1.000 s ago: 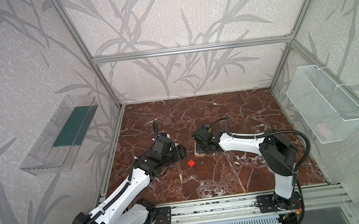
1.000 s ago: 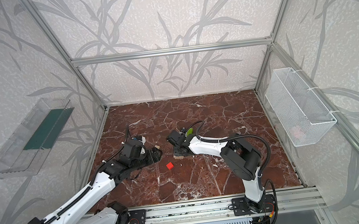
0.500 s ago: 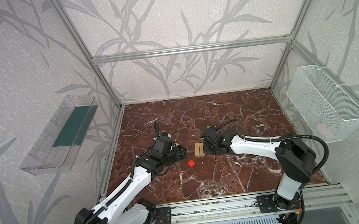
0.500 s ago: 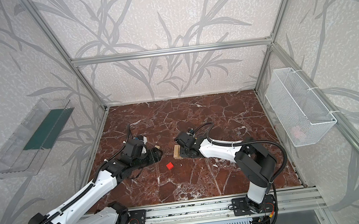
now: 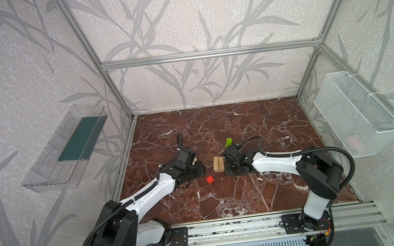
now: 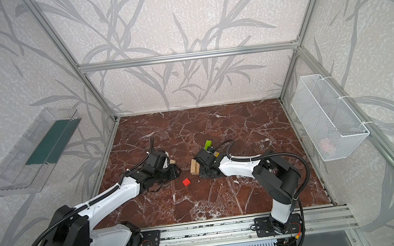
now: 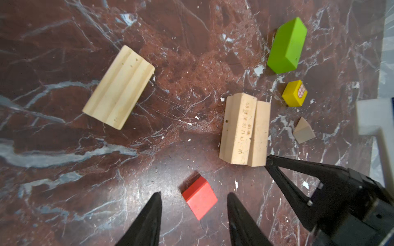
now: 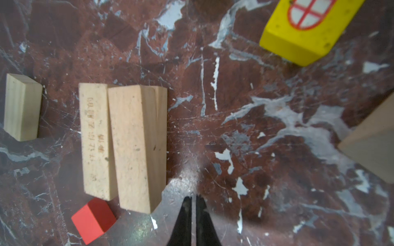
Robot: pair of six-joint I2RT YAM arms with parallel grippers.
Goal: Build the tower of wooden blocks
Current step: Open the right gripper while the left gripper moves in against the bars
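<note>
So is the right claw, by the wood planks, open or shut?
Shut. The right gripper has its black fingers touching, nothing between them, beside the wood planks.

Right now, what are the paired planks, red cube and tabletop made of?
The paired planks: bare pale wood, grain and stamped characters visible. The red cube: likely wood under opaque matte paint; no grain shows. The tabletop: veined red-brown marble look, glossy; stone or print, unclear.

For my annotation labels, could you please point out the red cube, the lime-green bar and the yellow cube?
red cube (image 7: 200, 198): left wrist view, its top face.
lime-green bar (image 7: 285, 43): left wrist view, its broad face.
yellow cube (image 7: 290, 95): left wrist view, its plain side.
</note>
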